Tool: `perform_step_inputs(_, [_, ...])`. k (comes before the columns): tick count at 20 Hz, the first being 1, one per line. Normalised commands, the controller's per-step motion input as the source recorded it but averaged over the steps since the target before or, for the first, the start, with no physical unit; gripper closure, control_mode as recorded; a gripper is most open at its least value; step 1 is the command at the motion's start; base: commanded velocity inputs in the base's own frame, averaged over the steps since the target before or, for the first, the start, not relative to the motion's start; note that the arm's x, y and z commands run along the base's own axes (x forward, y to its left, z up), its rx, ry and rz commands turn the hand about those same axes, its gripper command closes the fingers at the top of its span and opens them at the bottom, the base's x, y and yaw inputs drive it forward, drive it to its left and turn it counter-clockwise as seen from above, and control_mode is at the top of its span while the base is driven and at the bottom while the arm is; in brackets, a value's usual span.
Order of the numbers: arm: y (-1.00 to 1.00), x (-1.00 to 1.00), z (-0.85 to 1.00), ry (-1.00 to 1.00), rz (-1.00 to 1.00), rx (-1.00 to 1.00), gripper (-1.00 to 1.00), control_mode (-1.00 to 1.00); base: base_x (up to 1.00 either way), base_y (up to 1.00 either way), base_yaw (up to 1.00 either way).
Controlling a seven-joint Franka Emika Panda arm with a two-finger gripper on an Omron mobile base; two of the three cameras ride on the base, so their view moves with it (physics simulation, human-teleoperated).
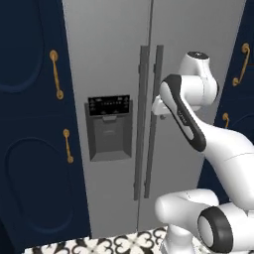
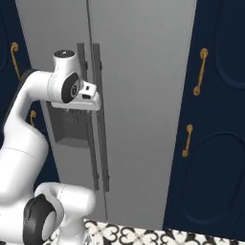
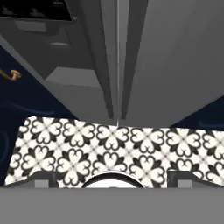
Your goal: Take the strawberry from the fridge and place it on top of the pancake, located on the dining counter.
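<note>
Hovered claw (image 3: pixel 113 178) wide open, empty, facing shut fridge (image 1: pixel 114 59) by handles (image 1: pixel 150 124); strawberry unseen, presumably inside; risked grabbing both bars or slipping off if misaligned.

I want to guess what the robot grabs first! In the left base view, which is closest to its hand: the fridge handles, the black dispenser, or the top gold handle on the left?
1. The fridge handles, right beside the gripper.
2. The black dispenser, on the left door.
3. The top gold handle, far left on the navy cabinet.
</note>
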Motion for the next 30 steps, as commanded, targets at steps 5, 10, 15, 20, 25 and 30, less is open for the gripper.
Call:
perform_step_inputs(5, [0.00,0.00,0.00,0.00,0.00,0.00,-1.00,1.00,-0.02,0.22,0.00])
perform_step_inputs(10, [0.00,0.00,0.00,0.00,0.00,0.00,-1.00,1.00,-0.22,-0.31,-0.02])
perform_step_inputs(15, [0.00,0.00,0.00,0.00,0.00,0.00,-1.00,1.00,-0.17,-0.51,0.00])
perform_step_inputs(20, [0.00,0.00,0.00,0.00,0.00,0.00,-1.00,1.00,-0.50,-0.11,-0.04])
perform_step_inputs(25, [0.00,0.00,0.00,0.00,0.00,0.00,-1.00,1.00,-0.62,0.24,-0.13])
perform_step_inputs(30, [0.00,0.00,0.00,0.00,0.00,0.00,-1.00,1.00,-0.43,0.47,-0.04])
